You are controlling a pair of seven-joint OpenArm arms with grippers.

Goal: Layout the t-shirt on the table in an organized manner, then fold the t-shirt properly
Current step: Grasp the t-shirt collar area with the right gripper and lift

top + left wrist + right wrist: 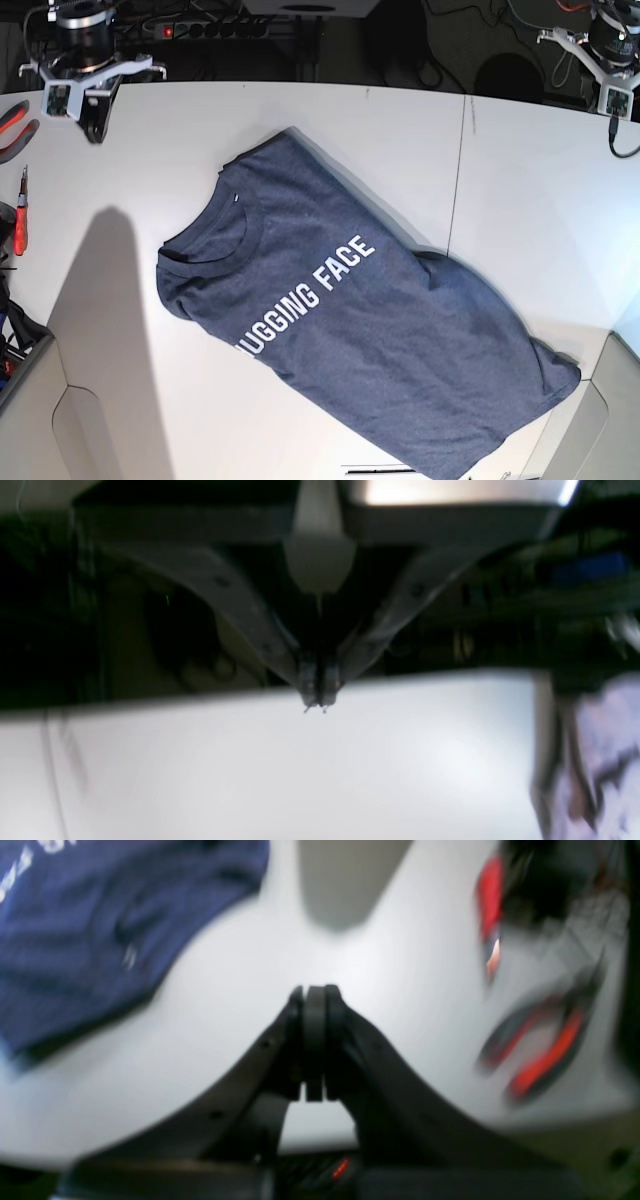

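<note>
The dark navy t-shirt lies flat and diagonal on the white table, with its collar at the upper left, its hem at the lower right and its white lettering facing up. One corner of the shirt shows in the right wrist view. My right gripper is shut and empty above bare table; it hangs at the far left corner in the base view. My left gripper is shut and empty over the table, at the far right corner. Both are well away from the shirt.
Red-handled pliers and another red tool lie at the table's left edge, seen too in the base view. A thin dark seam crosses the table. A blurred pale object is at the left wrist view's right.
</note>
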